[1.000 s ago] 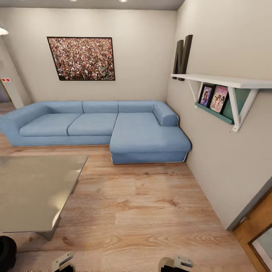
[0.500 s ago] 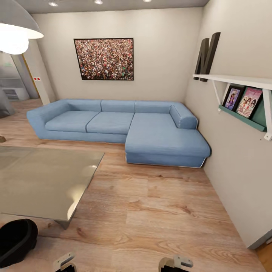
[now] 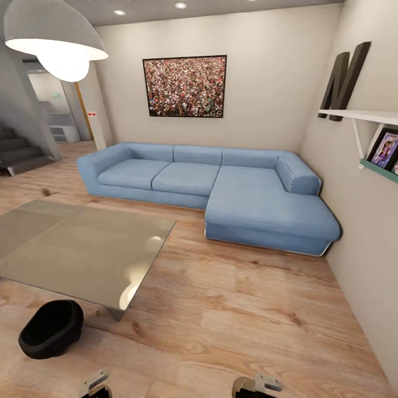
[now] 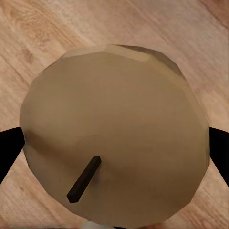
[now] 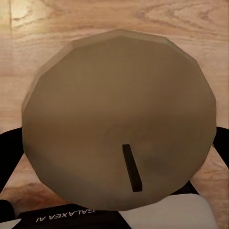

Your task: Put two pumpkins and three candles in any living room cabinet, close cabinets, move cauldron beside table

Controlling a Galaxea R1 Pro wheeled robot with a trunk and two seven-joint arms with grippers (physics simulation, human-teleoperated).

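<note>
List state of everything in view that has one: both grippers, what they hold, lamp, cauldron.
Left gripper: shut on a candle, wick end toward the camera.
Right gripper: shut on a second candle.
Cauldron: upright on the floor, by the glass table's near corner; looks empty.
Pendant lamp: lit.
Ceiling spots: lit.

Blue sofa (image 3: 221,190) — wood floor (image 3: 237,326), beige walls (image 3: 265,72)

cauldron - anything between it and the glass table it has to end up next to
Nothing visible. In the head view the black cauldron sits on the wood floor right by the near corner of the glass table, with bare floor between them.
</note>
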